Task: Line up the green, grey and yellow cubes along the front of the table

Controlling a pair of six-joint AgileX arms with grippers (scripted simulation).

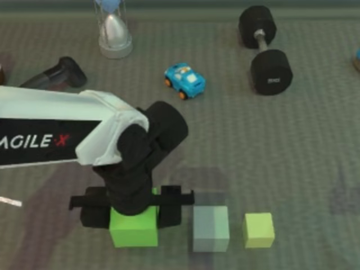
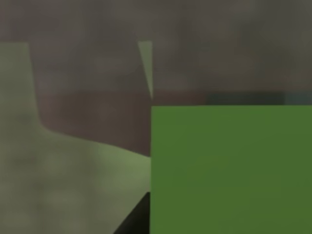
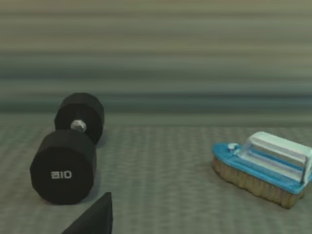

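The left arm (image 1: 62, 132) has a white shell with a black side panel lettered "AGILE X", a black rounded wrist, and a black left gripper (image 1: 133, 207) with blocky fingers (image 1: 94, 215).

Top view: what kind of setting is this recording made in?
Probably a simulated tabletop test scene, not a real room: plain cubes sit among unrelated props, a dumbbell, a toy car and an hourglass, on a woven-textured table.

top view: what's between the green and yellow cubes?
The grey cube sits between the green cube and yellow cube, with bare table gaps either side. Top view shows it.
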